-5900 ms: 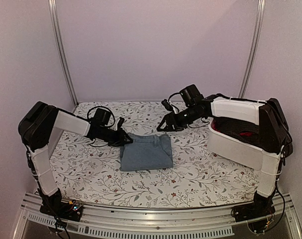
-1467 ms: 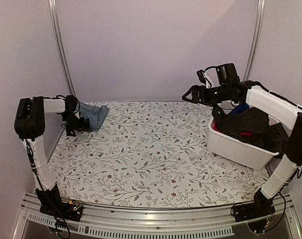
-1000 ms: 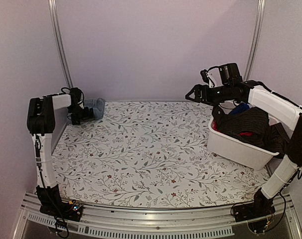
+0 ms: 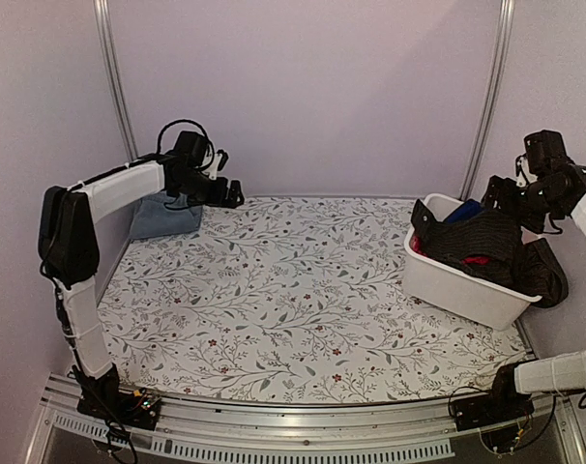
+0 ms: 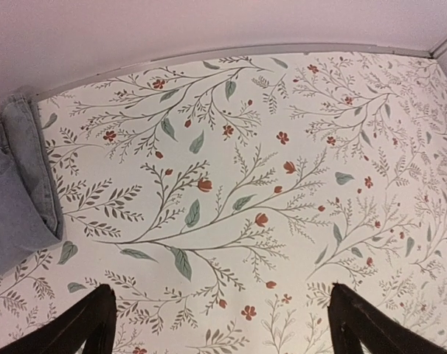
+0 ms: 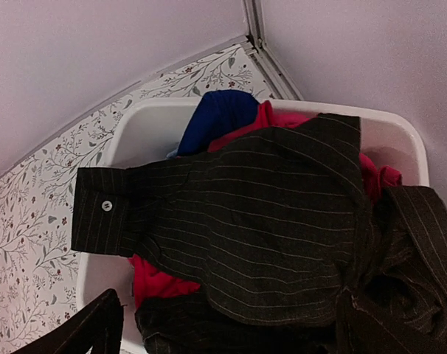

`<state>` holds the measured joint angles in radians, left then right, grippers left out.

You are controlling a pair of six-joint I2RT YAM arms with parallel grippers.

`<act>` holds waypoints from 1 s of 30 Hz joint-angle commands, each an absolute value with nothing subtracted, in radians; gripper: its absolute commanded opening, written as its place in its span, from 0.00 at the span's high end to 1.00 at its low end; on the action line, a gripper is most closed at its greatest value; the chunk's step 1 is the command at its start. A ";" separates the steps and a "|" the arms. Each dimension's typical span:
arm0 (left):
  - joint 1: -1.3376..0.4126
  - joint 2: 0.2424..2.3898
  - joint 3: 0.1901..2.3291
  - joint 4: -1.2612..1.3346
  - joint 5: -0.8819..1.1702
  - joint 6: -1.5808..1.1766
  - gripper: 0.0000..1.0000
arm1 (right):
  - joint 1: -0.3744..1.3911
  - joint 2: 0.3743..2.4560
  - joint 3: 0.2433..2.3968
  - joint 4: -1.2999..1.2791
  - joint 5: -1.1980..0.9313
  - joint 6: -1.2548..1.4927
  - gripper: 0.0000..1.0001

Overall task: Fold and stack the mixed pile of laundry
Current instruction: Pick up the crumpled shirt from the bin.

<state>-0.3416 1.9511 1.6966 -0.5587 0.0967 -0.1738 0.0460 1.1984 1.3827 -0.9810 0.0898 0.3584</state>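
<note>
The folded light blue denim piece (image 4: 162, 217) (image 5: 17, 184) lies in the back left corner of the table. My left gripper (image 4: 230, 191) (image 5: 223, 328) hovers just right of it, open and empty over the floral cover. The rest of the laundry pile fills the white bin (image 4: 448, 275) (image 6: 150, 122): a black pinstriped shirt (image 4: 482, 242) (image 6: 268, 221) on top, red-pink cloth (image 4: 477, 259) (image 6: 161, 276) and royal blue cloth (image 4: 464, 210) (image 6: 216, 118) under it. My right gripper (image 4: 506, 198) (image 6: 231, 332) hangs open above the shirt, apart from it.
The floral table cover (image 4: 293, 300) spreads between denim and bin. Purple walls with metal corner posts (image 4: 114, 87) close in the back and sides. A dark sleeve (image 4: 549, 275) hangs over the bin's right rim.
My left gripper has risen and swung right, away from the denim, which stays in the back left corner. My right arm has drawn back to the right, over the bin.
</note>
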 commanded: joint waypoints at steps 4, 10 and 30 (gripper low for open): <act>-0.408 2.047 1.829 -0.610 0.089 -0.197 0.00 | -0.034 1.015 1.295 -1.102 0.364 0.483 0.01; -0.419 2.075 1.835 -0.602 0.104 -0.211 0.00 | -0.167 0.952 1.245 -1.138 0.393 0.464 0.01; -0.414 2.157 1.942 -0.632 0.055 -0.156 0.00 | -0.354 1.096 1.046 -0.965 0.227 0.404 0.15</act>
<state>-0.4122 2.1441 1.9118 -0.6174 0.0746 -0.1745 -0.3485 1.0908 1.0466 -1.0294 0.2428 0.3920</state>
